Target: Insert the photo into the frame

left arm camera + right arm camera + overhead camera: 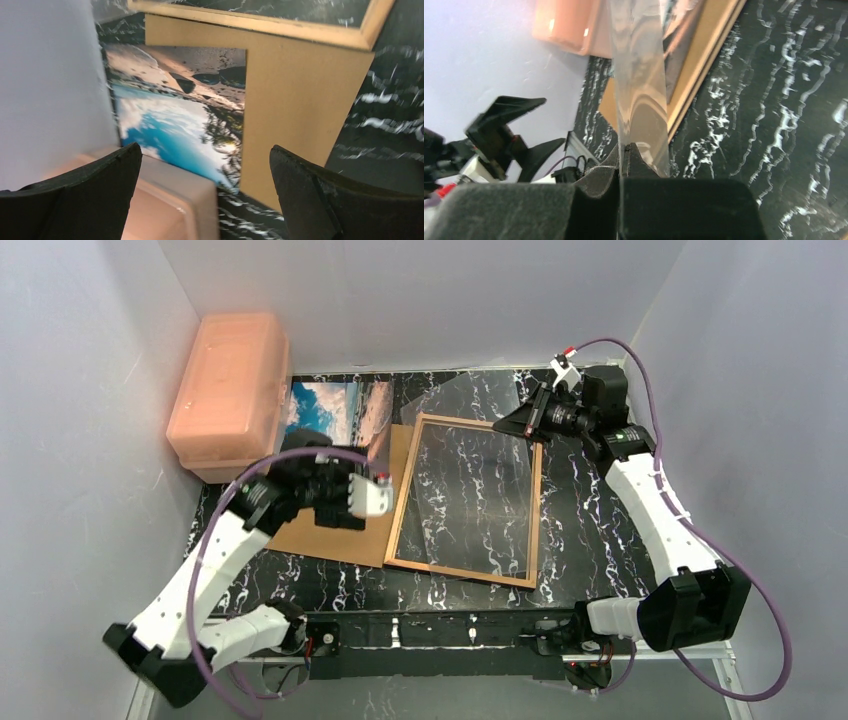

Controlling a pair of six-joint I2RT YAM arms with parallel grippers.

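Right gripper (pixel 624 148) clamps thin clear glazing pane (pixel 639 85).
Left gripper (pixel 205 151) is wide open, empty; glossy rectangular beach photo (pixel 170 115) ahead between jaws, probably untouched.

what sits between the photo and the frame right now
The brown backing board lies between the photo and the frame, partly under the photo. The right end effector holds a clear pane above the frame.

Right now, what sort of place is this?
Probably a lab test booth: white walls box in a marbled black tabletop, left arm and right arm bolted at its near edge.
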